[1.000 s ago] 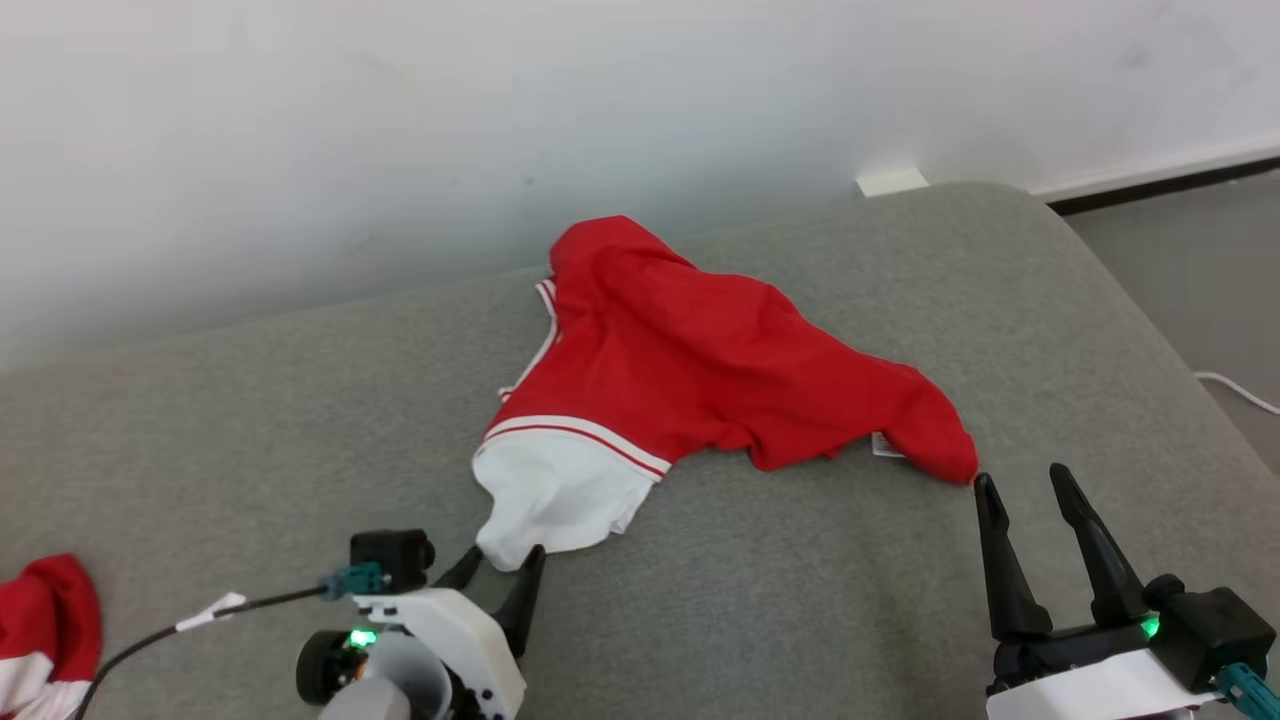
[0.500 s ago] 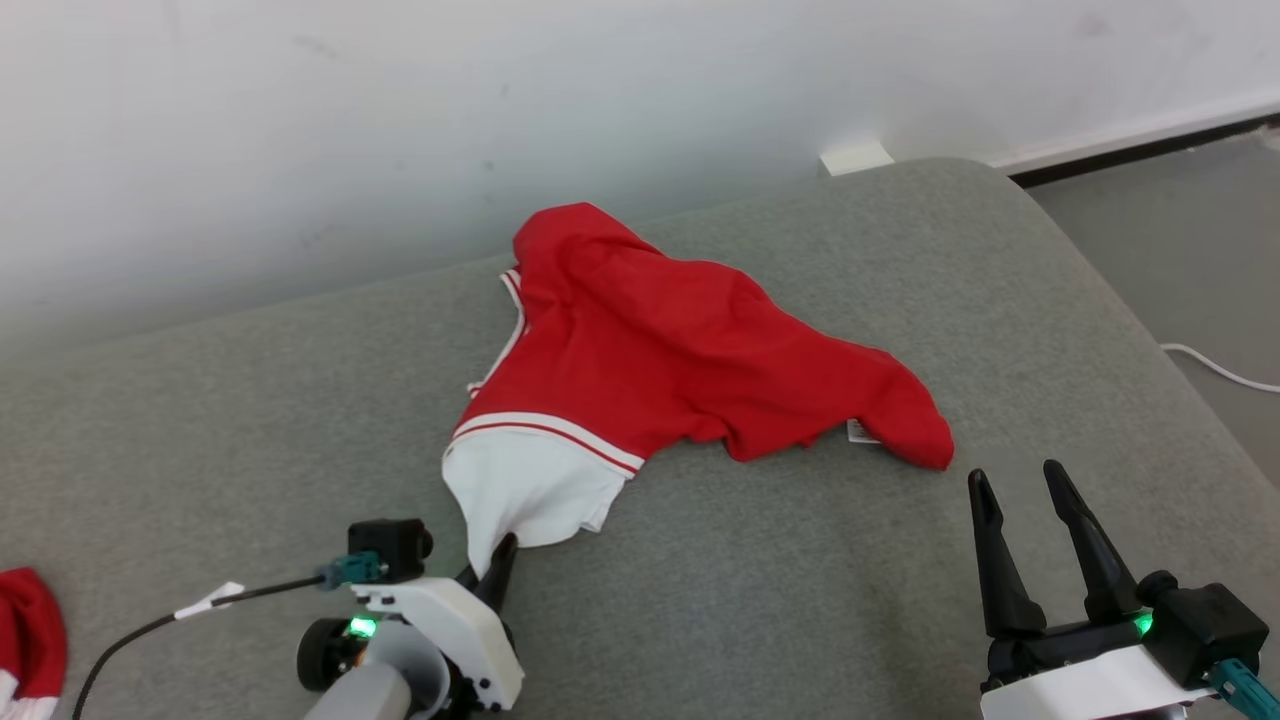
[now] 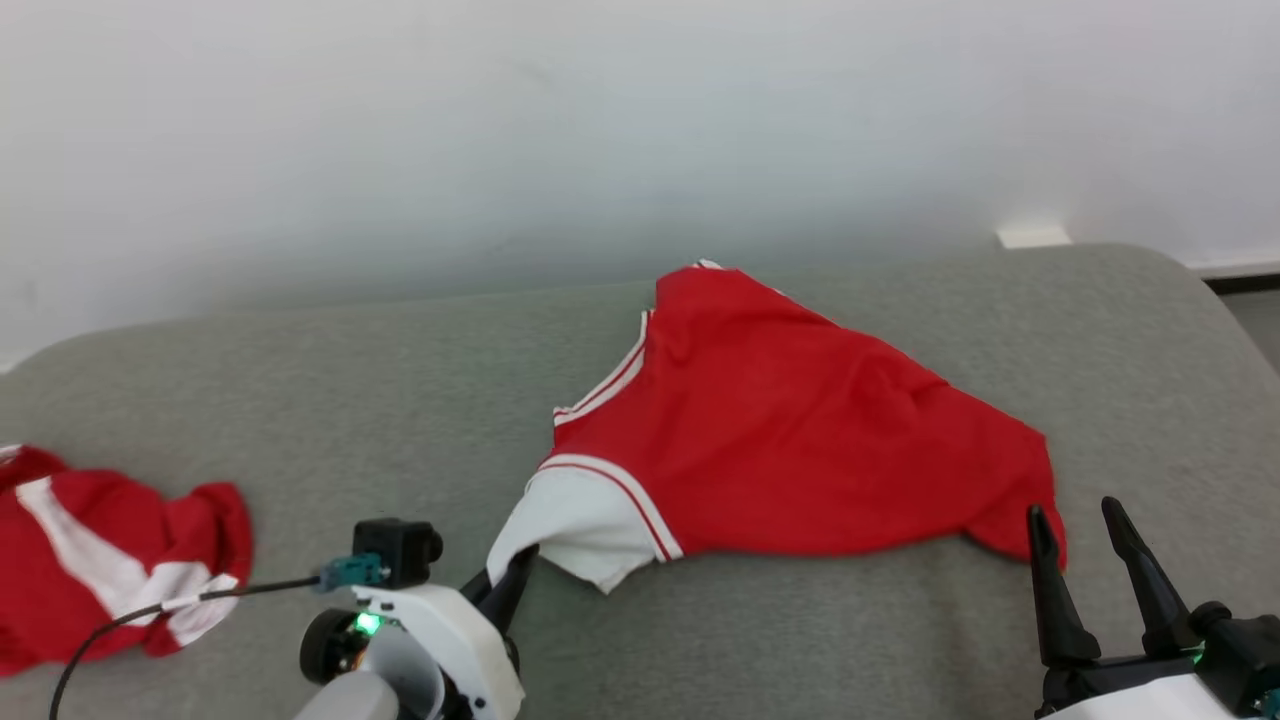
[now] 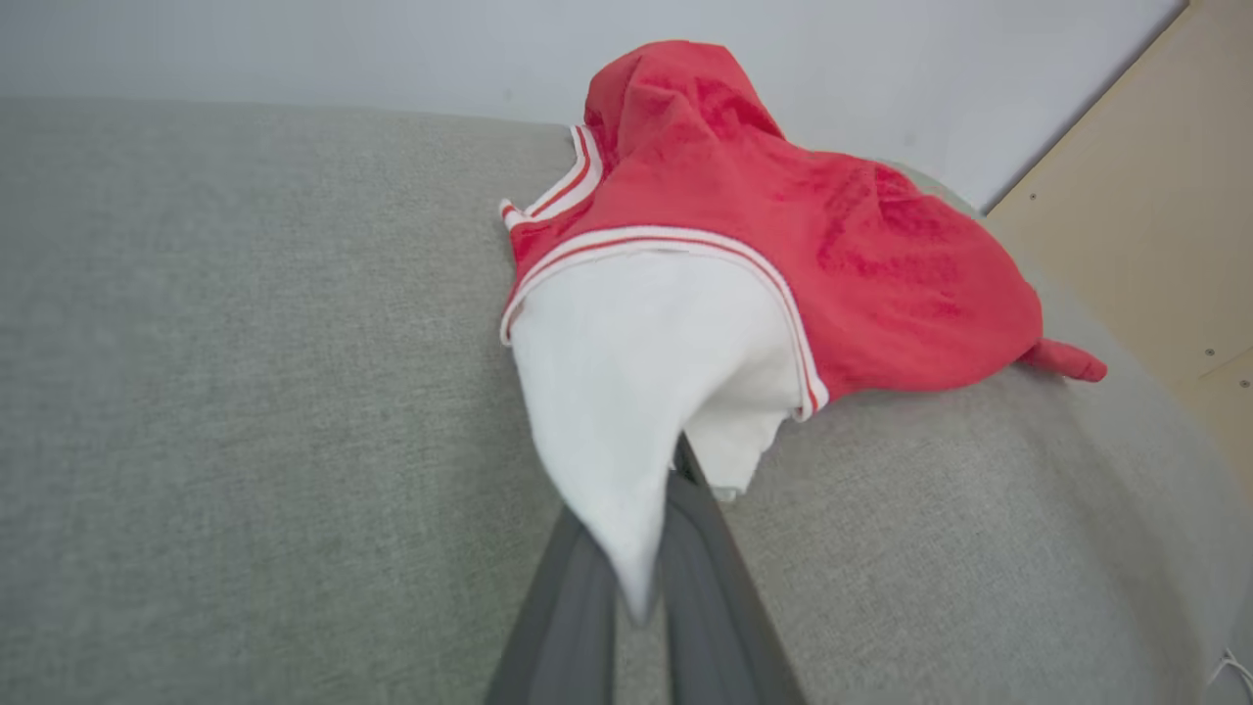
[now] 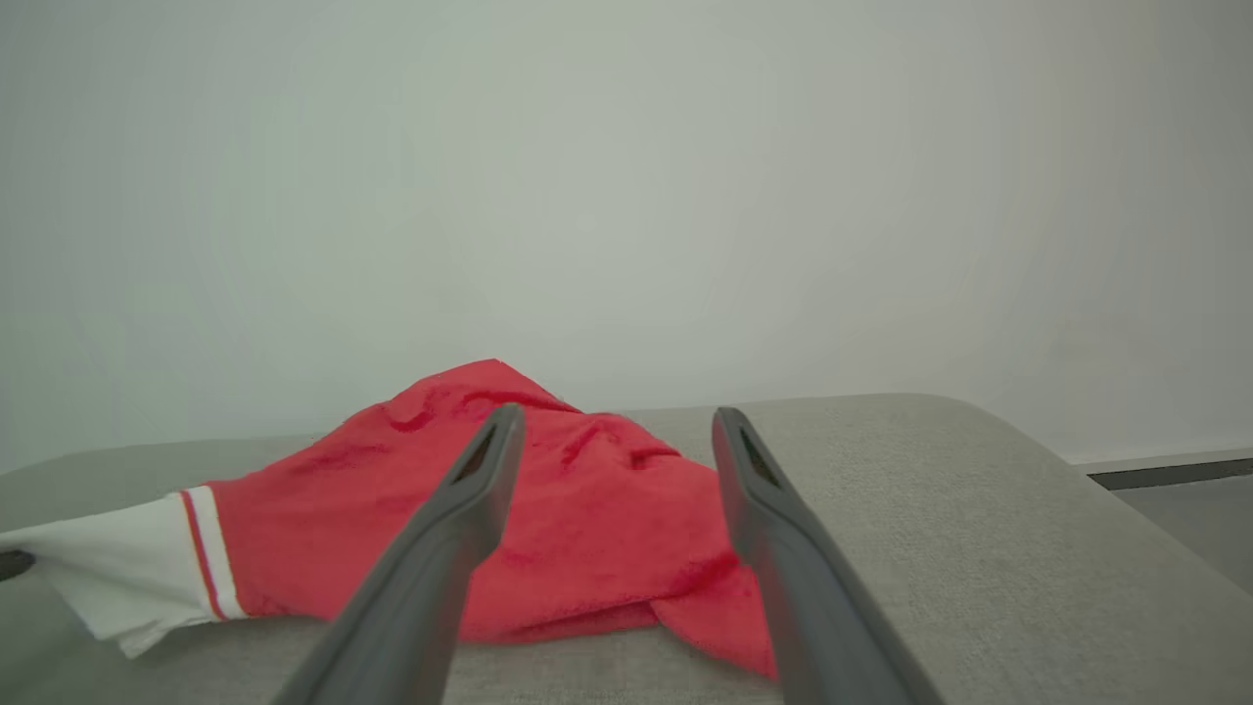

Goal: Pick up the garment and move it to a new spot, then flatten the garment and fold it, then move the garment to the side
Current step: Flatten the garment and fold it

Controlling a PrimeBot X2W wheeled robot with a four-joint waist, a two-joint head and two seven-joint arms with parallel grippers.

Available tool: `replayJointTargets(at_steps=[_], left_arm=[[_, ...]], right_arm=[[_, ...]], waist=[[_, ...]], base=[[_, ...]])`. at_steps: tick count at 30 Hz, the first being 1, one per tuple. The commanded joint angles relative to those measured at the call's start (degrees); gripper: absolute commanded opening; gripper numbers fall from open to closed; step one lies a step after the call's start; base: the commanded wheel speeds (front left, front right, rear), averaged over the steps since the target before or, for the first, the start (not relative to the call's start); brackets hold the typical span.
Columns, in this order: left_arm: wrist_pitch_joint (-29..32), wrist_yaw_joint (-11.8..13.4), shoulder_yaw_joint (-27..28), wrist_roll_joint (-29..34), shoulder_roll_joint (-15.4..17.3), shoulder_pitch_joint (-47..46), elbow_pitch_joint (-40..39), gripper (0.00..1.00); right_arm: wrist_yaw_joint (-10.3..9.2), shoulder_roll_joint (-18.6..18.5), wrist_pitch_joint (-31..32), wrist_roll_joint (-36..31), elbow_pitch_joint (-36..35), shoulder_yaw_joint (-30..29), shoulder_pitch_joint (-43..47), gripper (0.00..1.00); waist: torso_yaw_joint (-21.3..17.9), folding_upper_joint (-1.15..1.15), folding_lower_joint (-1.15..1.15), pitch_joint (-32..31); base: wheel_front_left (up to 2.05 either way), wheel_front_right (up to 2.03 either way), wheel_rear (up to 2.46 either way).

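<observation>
garment (image 3: 800,430), white sleeve in left hand (image 3: 505,580)

Garment (image 3: 800,440): soft knit cloth, matt, creased. Cushion (image 3: 300,400): coarse grey woven fabric. Right gripper (image 3: 1072,508): dark matt plastic, smooth. Wall (image 3: 500,120): smooth matt paint. Side panel (image 4: 1155,196): pale wood, matt.

left gripper (image 4: 654,548): two dark fingers rise from the bottom edge, pinched together on the garment's white corner
garment (image 4: 783,225): red, heaped, with a white panel (image 4: 636,362) edged in red-and-white stripes; the white corner is drawn to a point between the fingers
red tip (image 4: 1067,360): pokes out at the garment's right end, lying on the cushion
cushion (image 4: 245,392): grey fabric under the garment
wall (image 4: 294,49): pale, behind the cushion
board (image 4: 1155,225): tan, at right, with small screws
</observation>
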Motion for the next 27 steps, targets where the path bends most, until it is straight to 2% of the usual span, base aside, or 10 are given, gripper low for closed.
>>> replayJointTargets(at_steps=[1, 6, 11, 13, 16, 18, 20, 21, 22, 27], left_arm=[[1.0, 0.6, 0.1, -0.6, 1.2, 1.8, -2.2, 0.00], [4.5, 3.9, 0.7, -1.5, 5.1, 7.3, -10.9, 0.00], [5.7, 7.7, 2.1, -2.9, 7.5, 13.5, -16.4, 0.00], [4.7, 9.2, 2.4, -2.3, 7.9, 15.5, -17.1, 0.00], [2.1, 10.0, 3.1, -2.9, 6.9, 17.2, -15.9, 0.00], [-0.3, 10.1, 3.1, -1.8, 6.3, 17.1, -14.2, 0.33], [-2.4, 9.9, 2.9, -1.2, 5.6, 16.8, -12.2, 0.49], [-3.5, 9.9, 3.0, -1.1, 5.3, 16.4, -11.5, 0.95], [-4.7, 9.7, 3.2, -1.3, 4.7, 16.1, -10.8, 1.00], [-8.7, 10.8, 4.4, 0.0, 3.9, 15.1, -9.5, 1.00]], right_arm=[[-0.15, -0.2, 0.1, 0.0, 0.2, -0.6, 0.8, 1.00], [-0.15, -0.1, 0.1, -0.5, -0.1, -2.4, 1.2, 1.00], [-0.15, -0.4, 0.1, -0.6, 0.4, -3.0, 1.7, 1.00], [-0.15, -0.6, 0.1, -0.5, 0.6, -3.4, 1.8, 1.00], [-0.15, -0.6, 0.1, -0.8, 1.1, -3.3, 2.0, 1.00], [-0.15, -0.6, 0.1, -0.8, 1.4, -2.9, 1.9, 1.00], [-0.15, -0.7, 0.1, -0.7, 1.6, -2.5, 1.7, 1.00], [-0.15, -0.8, 0.1, -0.7, 1.7, -2.3, 1.6, 1.00], [-0.15, -0.9, 0.1, -0.7, 1.8, -2.1, 1.5, 1.00], [-0.15, -0.6, 0.1, -0.7, 1.9, -1.9, 1.1, 1.00]], waist=[[3.4, 0.00, 0.00, -0.7], [6.3, 0.00, 0.00, -0.4], [7.3, 0.00, 0.00, 0.1], [7.3, 0.00, 0.00, 0.2], [7.1, 0.00, 0.00, 0.5], [6.9, 0.00, 0.00, 0.5], [6.6, 0.00, 0.00, 0.4], [6.5, 0.00, 0.00, 0.5], [6.4, 0.00, 0.00, 0.4], [6.3, 0.00, 0.00, 0.2]], base=[[0.00, 0.00, 0.00], [0.00, 0.00, 0.00], [0.00, 0.00, 0.00], [0.00, 0.00, 0.00], [0.00, 0.00, 0.00], [0.00, 0.00, 0.00], [0.00, 0.00, 0.00], [0.00, 0.00, 0.00], [0.00, 0.00, 0.00], [0.00, 0.00, 0.00]])
